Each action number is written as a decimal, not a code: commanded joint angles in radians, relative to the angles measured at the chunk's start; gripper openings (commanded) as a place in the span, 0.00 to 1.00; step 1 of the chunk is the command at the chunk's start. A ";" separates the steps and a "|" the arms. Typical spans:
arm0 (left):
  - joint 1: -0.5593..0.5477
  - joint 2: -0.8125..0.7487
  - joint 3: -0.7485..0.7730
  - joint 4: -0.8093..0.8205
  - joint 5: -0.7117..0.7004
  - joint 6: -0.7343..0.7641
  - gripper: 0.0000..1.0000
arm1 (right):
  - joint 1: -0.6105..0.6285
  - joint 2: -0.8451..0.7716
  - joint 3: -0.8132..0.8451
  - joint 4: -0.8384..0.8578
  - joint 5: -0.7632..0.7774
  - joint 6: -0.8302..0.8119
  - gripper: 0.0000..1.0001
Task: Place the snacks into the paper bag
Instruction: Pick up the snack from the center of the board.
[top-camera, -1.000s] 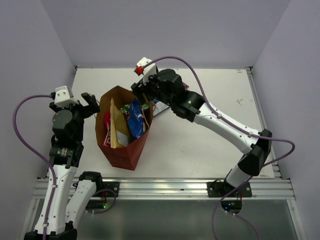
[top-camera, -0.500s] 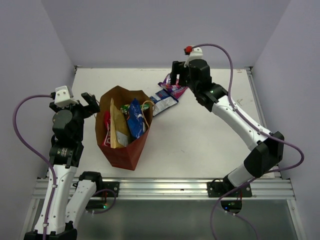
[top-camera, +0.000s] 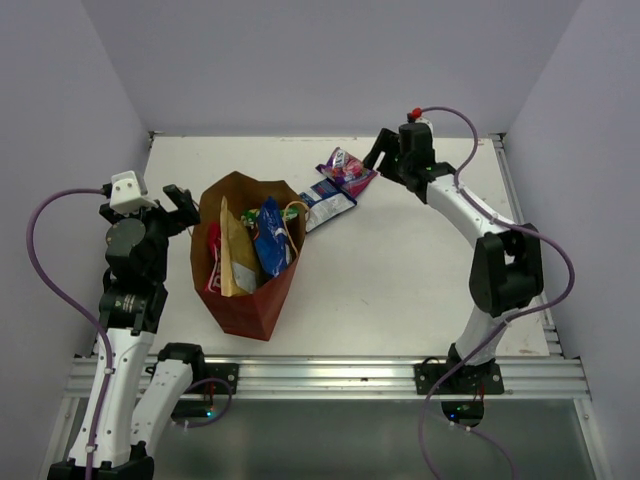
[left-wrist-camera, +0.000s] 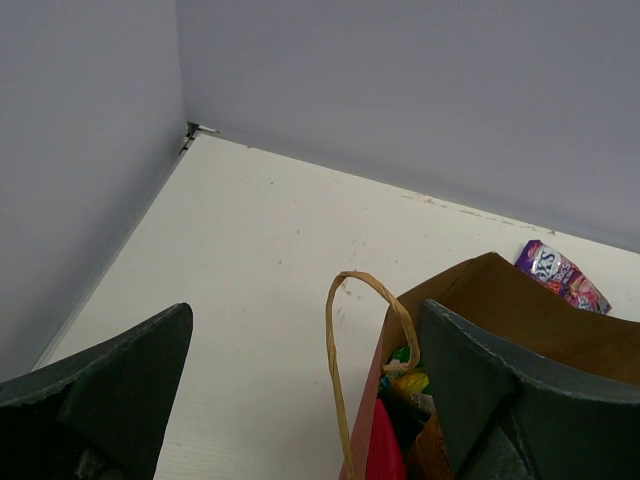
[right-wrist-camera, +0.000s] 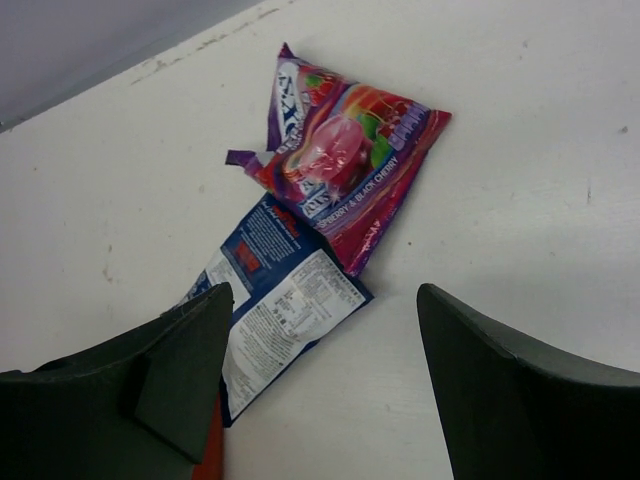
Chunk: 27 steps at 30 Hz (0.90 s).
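The brown paper bag with red sides stands upright at the left-centre and holds several snacks: a tan-gold packet, a blue-white one and a pink-red one. A small purple-pink packet and a small dark blue packet lie on the table to the right of the bag, the purple one overlapping the blue one. My right gripper is open and empty, hovering just right of the purple packet. My left gripper is open and empty beside the bag's left rim, near its loop handle.
The white table has purple walls at the back and both sides. A metal rail runs along the near edge. The bag's red side shows at the bottom left of the right wrist view.
My right arm has swung from over the bag's far rim back and to the right, and now faces the purple-pink packet. The left arm and the bag have not moved.
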 joint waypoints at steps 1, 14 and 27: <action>0.003 0.001 -0.001 0.043 0.013 0.018 0.97 | -0.035 0.043 -0.009 0.077 -0.052 0.134 0.79; 0.024 0.024 -0.001 0.045 0.046 0.014 0.97 | -0.073 0.266 0.014 0.217 -0.155 0.282 0.80; 0.038 0.041 -0.001 0.048 0.066 0.012 0.97 | -0.073 0.405 0.022 0.338 -0.192 0.392 0.81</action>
